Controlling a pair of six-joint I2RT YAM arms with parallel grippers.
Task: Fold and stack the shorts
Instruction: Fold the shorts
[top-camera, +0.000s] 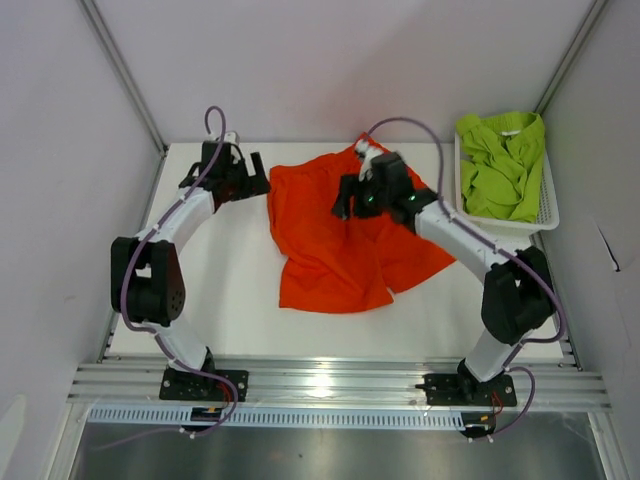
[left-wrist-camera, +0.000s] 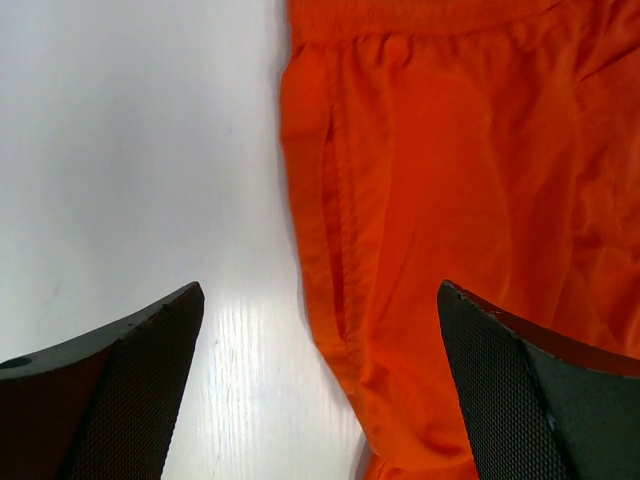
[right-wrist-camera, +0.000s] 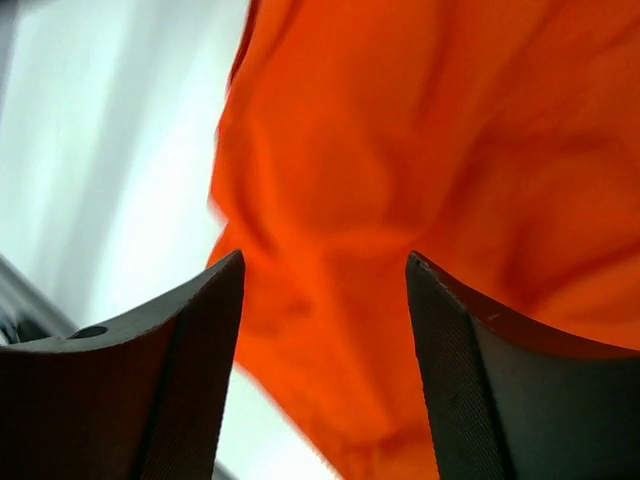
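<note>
**Orange shorts spread out, both arms poised at their far end**

The orange-red shorts (top-camera: 340, 235) lie opened out on the middle of the white table (top-camera: 230, 300). Their waistband is toward the far side and the two legs point toward the near edge. The cloth is rumpled rather than smooth, with creases across the right leg.

The left gripper (top-camera: 258, 185) sits at the far left corner of the shorts, just beside the waistband. Seen from its own wrist camera, the left gripper (left-wrist-camera: 320, 390) has its jaws spread wide. Bare table shows under one finger (left-wrist-camera: 130, 380), and the side seam of the shorts runs down between the two. Nothing is pinched in it.

The right gripper (top-camera: 345, 207) hangs over the far middle of the shorts, close to the waistband. Its wrist view is blurred, but the gripper (right-wrist-camera: 325, 360) is plainly parted, with orange fabric filling the gap beyond and no cloth caught between the jaws.

The lime green shorts (top-camera: 500, 165) are bunched up in the white mesh basket (top-camera: 548, 205) at the far right corner of the table, well apart from the orange pair.
</note>
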